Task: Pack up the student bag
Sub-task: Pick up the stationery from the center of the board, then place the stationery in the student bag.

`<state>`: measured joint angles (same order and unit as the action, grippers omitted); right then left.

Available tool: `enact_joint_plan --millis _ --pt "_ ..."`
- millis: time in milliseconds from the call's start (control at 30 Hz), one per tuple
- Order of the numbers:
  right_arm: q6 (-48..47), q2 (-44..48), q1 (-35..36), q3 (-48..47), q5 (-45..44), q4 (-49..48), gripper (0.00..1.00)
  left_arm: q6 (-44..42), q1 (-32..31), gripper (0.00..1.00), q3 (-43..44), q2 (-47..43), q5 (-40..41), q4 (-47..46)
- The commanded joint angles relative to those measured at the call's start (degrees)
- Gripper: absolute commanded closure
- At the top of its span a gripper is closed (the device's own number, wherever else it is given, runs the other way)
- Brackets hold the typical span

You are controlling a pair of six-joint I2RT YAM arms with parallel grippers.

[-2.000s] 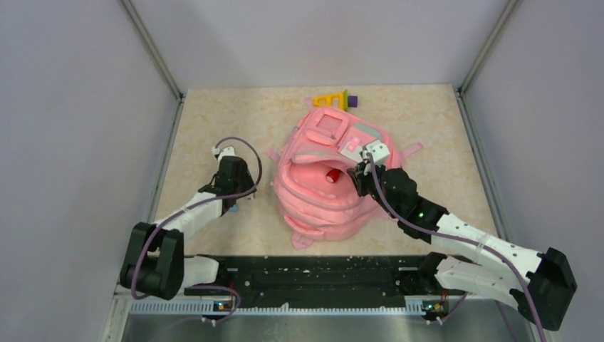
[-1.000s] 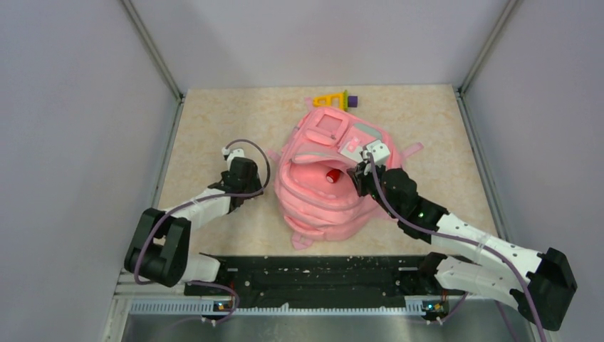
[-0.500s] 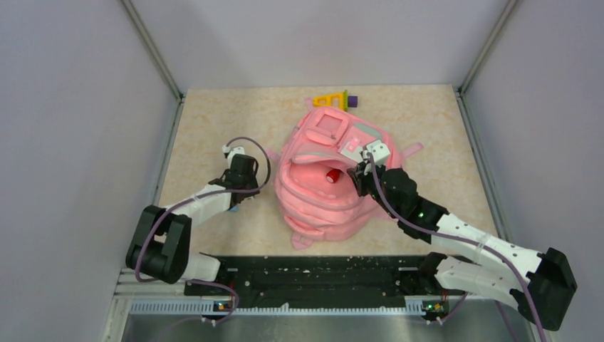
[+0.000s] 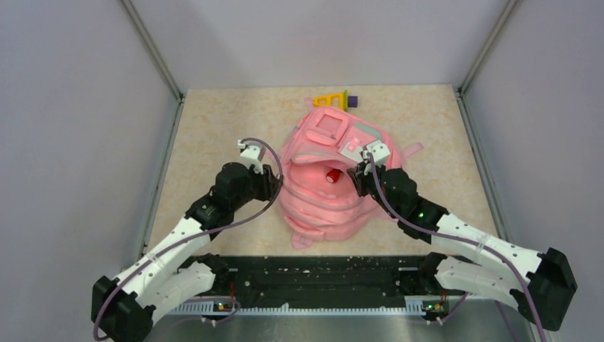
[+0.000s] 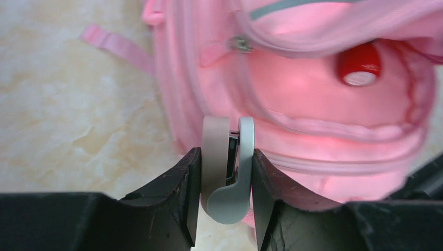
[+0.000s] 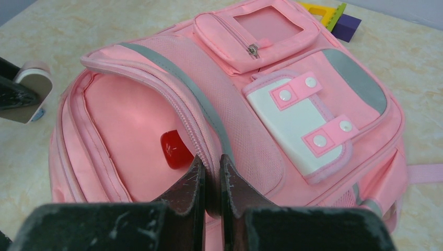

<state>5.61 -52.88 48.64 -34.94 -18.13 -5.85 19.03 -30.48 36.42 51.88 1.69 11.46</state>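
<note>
The pink student bag (image 4: 320,210) lies in the middle of the table with its main compartment held open. A red object (image 4: 332,174) lies inside it. My right gripper (image 4: 358,178) is shut on the bag's zip edge (image 6: 209,137) and holds the flap up. My left gripper (image 4: 273,178) is at the bag's left side, shut on a small grey and beige rounded case (image 5: 230,196). In the left wrist view the bag (image 5: 313,99) and the red object (image 5: 359,64) are just ahead of my left gripper (image 5: 226,157). The right wrist view shows the white patch (image 6: 300,123), the red object (image 6: 175,149) and the case (image 6: 31,89).
A yellow and purple toy (image 4: 335,100) lies at the table's far edge behind the bag, also in the right wrist view (image 6: 337,18). A pink strap (image 5: 112,44) trails on the table left of the bag. Walls enclose the table on three sides.
My left arm has swung right from the table's left side to the bag's left edge, carrying the small case. The right arm and the bag's flap have not moved.
</note>
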Motion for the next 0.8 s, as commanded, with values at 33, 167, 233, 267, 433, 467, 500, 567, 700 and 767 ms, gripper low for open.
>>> enact_joint_plan --millis 33,167,233,267,433,467,500,567,700,767 --pt "2.6 2.1 0.4 -2.0 0.1 -6.9 1.00 -0.9 -4.6 0.59 2.3 -4.8 -12.2 -4.5" --pt "2.7 2.2 0.3 -2.2 0.5 -6.9 1.00 1.8 -7.8 0.59 3.9 -1.4 -14.1 -9.7" --pt "2.8 2.3 0.3 -2.2 0.7 -6.8 1.00 2.5 -9.6 0.60 4.8 1.8 -13.1 -12.6" --pt "2.9 2.3 0.3 -2.1 0.8 -6.8 1.00 2.6 -10.7 0.60 5.4 3.8 -12.4 -14.1" --pt "3.1 2.2 0.3 -2.2 1.1 -7.0 1.00 2.9 -12.6 0.60 8.1 13.3 -6.5 -19.9" --pt "3.0 2.2 0.3 -2.2 1.1 -7.0 1.00 2.6 -12.7 0.59 8.3 14.7 -5.7 -21.5" --pt "3.0 2.2 0.3 -2.2 1.1 -7.0 1.00 2.3 -12.8 0.59 8.6 16.5 -4.6 -22.7" --pt "2.9 2.3 0.3 -2.2 0.9 -6.8 1.00 2.4 -12.8 0.59 10.9 20.0 -0.2 -20.9" --pt "2.8 2.2 0.3 -2.2 0.9 -7.0 1.00 2.1 -13.7 0.59 14.9 26.2 9.3 -16.2" --pt "3.0 1.9 0.3 -2.1 1.2 -7.4 1.00 1.9 -14.2 0.59 14.2 27.4 11.8 -19.7"
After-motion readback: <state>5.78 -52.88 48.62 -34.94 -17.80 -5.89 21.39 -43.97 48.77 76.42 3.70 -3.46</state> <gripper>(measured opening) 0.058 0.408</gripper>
